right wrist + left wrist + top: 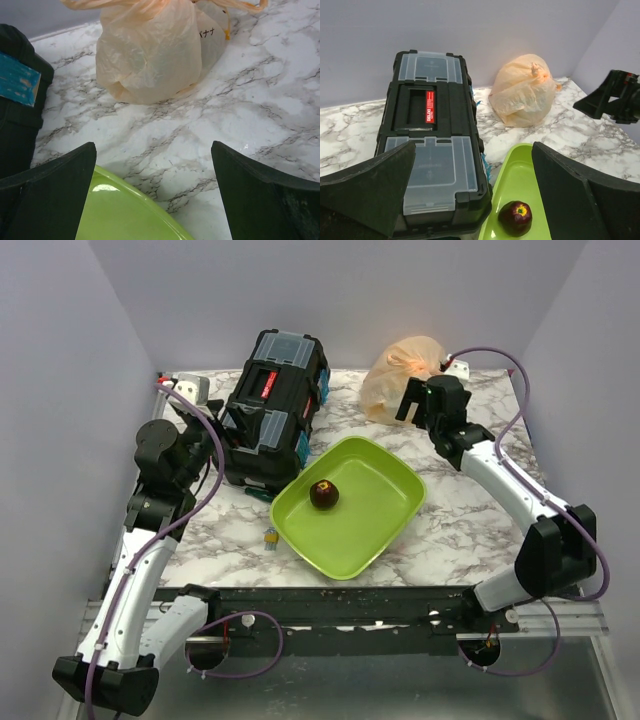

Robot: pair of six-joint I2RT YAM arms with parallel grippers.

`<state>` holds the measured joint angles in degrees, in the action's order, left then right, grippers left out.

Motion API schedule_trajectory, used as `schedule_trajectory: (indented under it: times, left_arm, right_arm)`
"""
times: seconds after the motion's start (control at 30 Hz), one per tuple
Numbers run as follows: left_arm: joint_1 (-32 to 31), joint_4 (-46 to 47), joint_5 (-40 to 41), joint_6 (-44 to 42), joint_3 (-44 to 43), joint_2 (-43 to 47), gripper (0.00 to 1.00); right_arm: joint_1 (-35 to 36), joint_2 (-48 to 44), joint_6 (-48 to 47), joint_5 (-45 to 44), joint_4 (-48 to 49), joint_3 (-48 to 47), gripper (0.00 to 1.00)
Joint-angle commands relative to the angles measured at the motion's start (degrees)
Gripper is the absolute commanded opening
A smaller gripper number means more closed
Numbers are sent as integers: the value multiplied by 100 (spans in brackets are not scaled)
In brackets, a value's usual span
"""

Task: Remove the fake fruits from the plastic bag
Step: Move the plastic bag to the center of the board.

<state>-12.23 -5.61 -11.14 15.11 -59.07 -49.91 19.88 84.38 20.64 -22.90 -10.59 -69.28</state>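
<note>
Peach-orange and crinkly, the translucent plastic bag [405,375] stands knotted at its top on the far right of the marble-patterned table [470,530]; what it holds cannot be made out. One glossy, dark maroon, round fake fruit [323,494] lies in the smooth lime-green tray [385,510], a rectangle with rounded corners, right of the boxy black toolbox [275,405] with clear lid panels. The right gripper [154,147] hangs just near of the bag, jaws spread wide, touching nothing. The left gripper [474,150], equally spread and empty, hangs over the toolbox's near end.
</note>
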Motion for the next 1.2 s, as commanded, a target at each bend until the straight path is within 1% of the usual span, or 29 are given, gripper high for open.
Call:
schedule_trajectory:
  times: [0.0,0.13,0.27,0.37,0.4,0.53,0.7,0.9,0.97,1.03,1.13,1.17]
  left_arm:
    - [-108,94,-57,-150,88,-19,99]
    - [-148,129,-160,-73,93,-8,99]
    - [-192,174,-213,-32,124,5,99]
    - [-226,189,-315,30,115,-2,99]
    - [-242,191,-327,32,115,7,99]
    - [-386,217,-258,14,150,53,99]
    - [-589,218,-264,35,148,43,99]
    - [-725,230,-306,62,148,60,99]
    - [-770,235,-293,79,150,67,99]
    - [-805,235,-308,88,150,72,99]
    - [-834,235,-310,97,159,72,99]
    - [-842,236,-310,97,159,79,99]
  right_arm:
    - [-4,425,274,173,322,-351,100]
    - [-2,831,501,299,721,-340,100]
    - [-10,1287,971,386,997,-508,100]
    - [-10,1636,1303,303,1303,-658,100]
    - [-10,1723,1380,101,1339,-727,100]
    - [-60,2044,1391,-420,1593,-971,99]
    - [-309,2484,1246,-478,1645,-1433,99]
    - [-587,2852,1007,-442,1663,-1858,89]
    - [-666,2982,864,-338,1715,-1981,82]
    - [-717,3134,728,-315,1732,-2149,81]
    - [-817,3359,622,-232,1638,-2429,71]
    - [-832,3448,570,-209,1626,-2515,70]
